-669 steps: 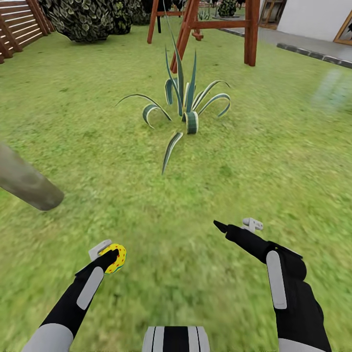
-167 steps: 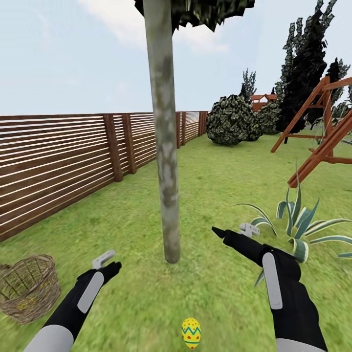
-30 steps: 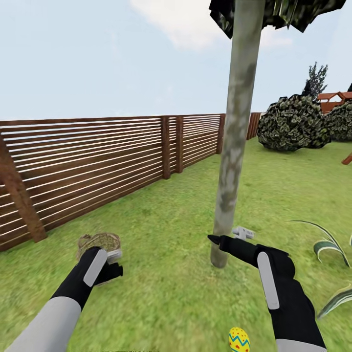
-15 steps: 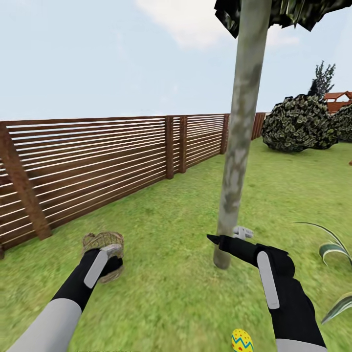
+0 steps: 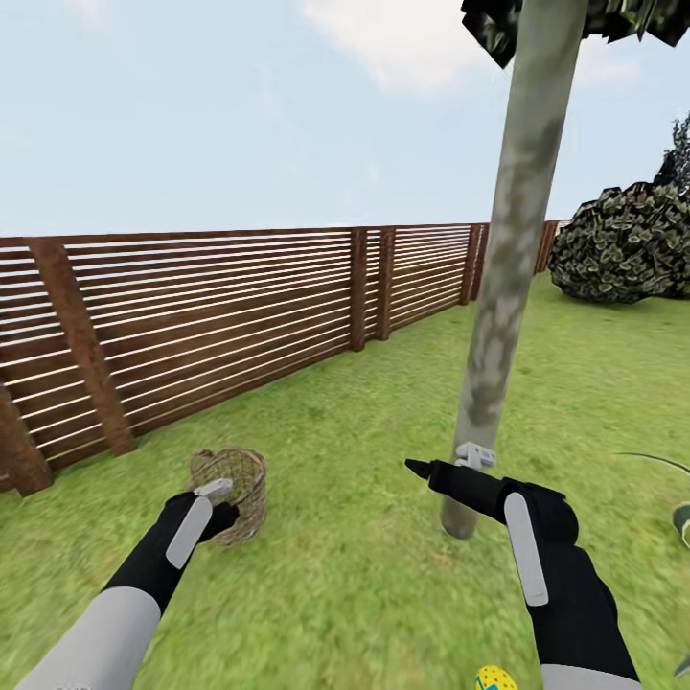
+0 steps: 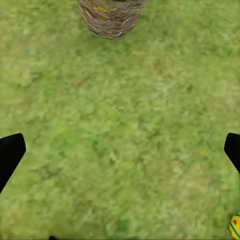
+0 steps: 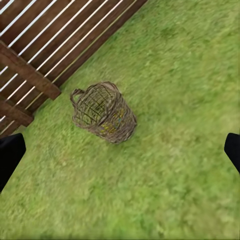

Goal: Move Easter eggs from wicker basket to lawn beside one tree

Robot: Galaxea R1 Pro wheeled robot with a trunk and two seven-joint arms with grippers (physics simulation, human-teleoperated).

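The wicker basket point(image 5: 233, 491) stands upright on the lawn point(image 5: 335, 565) near the fence, with yellow showing through its weave point(image 7: 113, 125). My left gripper point(image 5: 217, 500) hovers just in front of it, open and empty; the basket point(image 6: 111, 17) lies ahead of its fingers. One Easter egg point(image 5: 495, 678) lies on the grass at the picture's bottom edge, close to the tree point(image 5: 501, 326), and the egg point(image 6: 235, 226) also shows in the left wrist view. My right gripper point(image 5: 447, 465) is open and empty in front of the trunk's base.
A brown slatted fence point(image 5: 192, 316) runs along the left behind the basket. A round leafy bush point(image 5: 623, 244) stands far right. Striped agave leaves point(image 5: 678, 517) reach in at the right edge. Open grass lies between basket and tree.
The head view has swung left, so the basket, tree and egg sit further right in the picture. Both arms keep their pose and both grippers stay open.
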